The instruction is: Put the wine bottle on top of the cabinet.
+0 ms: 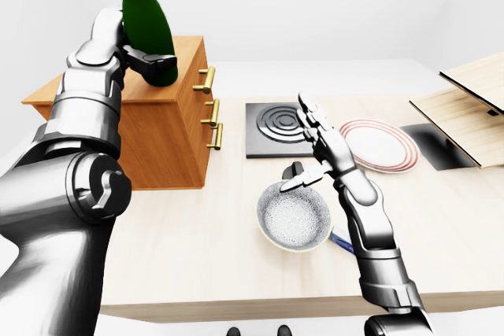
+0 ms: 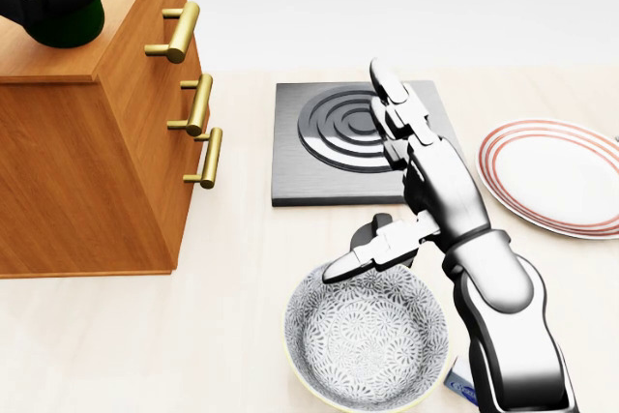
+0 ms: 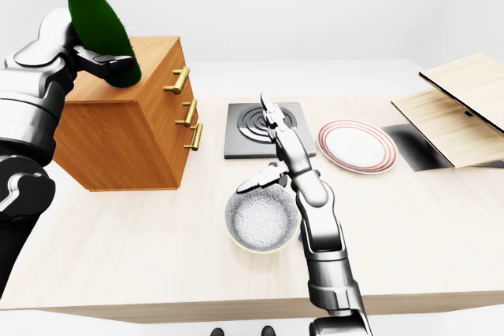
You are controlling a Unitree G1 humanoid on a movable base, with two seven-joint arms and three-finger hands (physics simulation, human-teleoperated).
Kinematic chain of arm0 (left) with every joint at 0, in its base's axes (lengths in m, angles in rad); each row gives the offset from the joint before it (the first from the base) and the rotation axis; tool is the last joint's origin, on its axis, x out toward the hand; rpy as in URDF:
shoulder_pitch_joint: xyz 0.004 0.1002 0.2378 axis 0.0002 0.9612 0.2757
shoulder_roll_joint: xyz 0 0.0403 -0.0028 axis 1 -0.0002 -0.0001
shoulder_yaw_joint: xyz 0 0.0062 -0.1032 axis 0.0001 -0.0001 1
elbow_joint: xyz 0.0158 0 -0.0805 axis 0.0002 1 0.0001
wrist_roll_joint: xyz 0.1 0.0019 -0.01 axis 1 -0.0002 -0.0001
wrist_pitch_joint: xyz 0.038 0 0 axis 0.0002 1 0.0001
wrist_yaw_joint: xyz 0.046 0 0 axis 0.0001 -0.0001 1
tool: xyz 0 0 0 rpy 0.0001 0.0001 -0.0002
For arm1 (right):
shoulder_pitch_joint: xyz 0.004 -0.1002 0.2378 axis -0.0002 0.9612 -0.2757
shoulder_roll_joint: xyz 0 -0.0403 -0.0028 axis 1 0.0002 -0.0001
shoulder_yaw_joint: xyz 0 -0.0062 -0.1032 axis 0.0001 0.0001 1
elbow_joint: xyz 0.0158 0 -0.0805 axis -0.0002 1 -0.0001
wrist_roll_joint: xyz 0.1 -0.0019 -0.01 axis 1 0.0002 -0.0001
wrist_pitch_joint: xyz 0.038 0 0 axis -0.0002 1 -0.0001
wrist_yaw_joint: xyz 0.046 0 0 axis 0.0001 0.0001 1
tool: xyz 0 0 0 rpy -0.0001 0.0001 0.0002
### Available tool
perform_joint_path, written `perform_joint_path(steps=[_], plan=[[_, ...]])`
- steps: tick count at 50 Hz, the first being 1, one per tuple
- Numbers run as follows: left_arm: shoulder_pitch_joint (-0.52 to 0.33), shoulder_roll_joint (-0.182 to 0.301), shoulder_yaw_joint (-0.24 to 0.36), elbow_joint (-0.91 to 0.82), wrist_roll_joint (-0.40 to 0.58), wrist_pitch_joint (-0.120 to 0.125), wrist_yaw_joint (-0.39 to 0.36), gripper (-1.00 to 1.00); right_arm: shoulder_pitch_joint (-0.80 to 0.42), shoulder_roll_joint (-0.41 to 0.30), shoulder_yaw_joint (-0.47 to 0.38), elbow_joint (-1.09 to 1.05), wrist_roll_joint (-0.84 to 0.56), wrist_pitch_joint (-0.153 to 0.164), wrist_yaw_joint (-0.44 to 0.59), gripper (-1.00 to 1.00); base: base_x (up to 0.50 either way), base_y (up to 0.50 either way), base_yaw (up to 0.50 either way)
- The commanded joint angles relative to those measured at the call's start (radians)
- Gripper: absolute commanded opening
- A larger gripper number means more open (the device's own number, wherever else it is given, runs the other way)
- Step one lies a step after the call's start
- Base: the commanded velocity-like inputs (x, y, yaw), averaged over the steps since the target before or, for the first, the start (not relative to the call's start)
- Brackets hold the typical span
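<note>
Your left arm fills the left-eye view's lower left, and its left hand (image 1: 130,57) is clamped around the wine bottle (image 1: 147,25), which leans over the cabinet (image 1: 161,127) top. Stand it upright and settle its base flat before you loosen the fingers; your right hand (image 2: 411,186) hangs splayed and empty over the bowl (image 2: 366,338).

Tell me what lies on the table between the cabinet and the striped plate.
In the head view, a dark square burner pad with concentric rings lies flat between the cabinet and the plate; the open right hand hovers over it.

On your counter (image 3: 157,273): patterned bowl (image 2: 366,340), stove plate (image 2: 334,142) at its twelve o'clock, striped plate (image 2: 556,176) at two.
</note>
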Motion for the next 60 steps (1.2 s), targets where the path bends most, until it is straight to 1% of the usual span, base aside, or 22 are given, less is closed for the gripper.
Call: perform_joint_path(steps=[1,7,9,10,11,12,20,34,41,50,54,60], plan=[[0.158,0.009,-0.089,0.011,0.004,0.000,0.048,-1.00,0.005,0.001,0.001,0.005,-0.002,0.000,0.000,1.00,0.00,0.00,0.00],[0.162,0.009,-0.094,0.012,0.008,0.000,0.056,-1.00,0.005,0.002,0.001,0.004,-0.001,0.000,0.000,1.00,0.00,0.00,0.00],[0.166,0.009,-0.109,0.013,0.029,0.000,0.059,-1.00,0.007,0.002,0.002,0.008,-0.001,0.000,0.001,1.00,0.00,0.00,0.00],[0.164,0.009,-0.107,0.013,0.030,0.000,0.060,-0.68,0.007,0.002,0.003,0.006,-0.001,0.000,0.002,1.00,0.00,0.00,0.00],[0.161,0.009,-0.106,0.013,0.032,0.000,0.060,0.87,0.006,0.003,0.002,0.003,0.000,0.000,0.002,1.00,0.00,0.00,0.00],[0.159,0.010,-0.106,0.013,0.034,0.000,0.060,1.00,0.006,0.003,0.003,0.003,0.000,0.000,0.002,1.00,0.00,0.00,0.00],[0.148,0.015,-0.100,0.011,0.031,0.000,0.055,1.00,0.007,0.003,0.003,-0.003,0.000,0.000,0.004,1.00,0.00,0.00,0.00],[0.162,0.014,-0.097,0.012,0.025,0.000,0.054,1.00,0.002,0.005,0.006,-0.001,-0.001,0.000,0.005,1.00,0.00,0.00,0.00],[0.150,0.020,-0.097,0.011,0.027,0.000,0.060,1.00,-0.002,0.003,0.004,-0.003,-0.001,0.000,0.006,1.00,0.00,0.00,0.00],[0.146,0.026,-0.098,0.010,0.022,0.000,0.049,1.00,-0.003,0.004,0.004,-0.006,0.000,0.000,0.007,1.00,0.00,0.00,0.00],[0.128,0.038,-0.098,0.008,0.014,0.000,0.035,1.00,0.001,0.006,0.008,-0.011,-0.002,0.000,0.006,1.00,0.00,0.00,0.00],[0.062,0.110,-0.101,-0.002,0.001,0.000,-0.002,1.00,0.010,0.009,0.007,-0.002,0.002,0.000,0.004,1.00,0.00,0.00,0.00]])
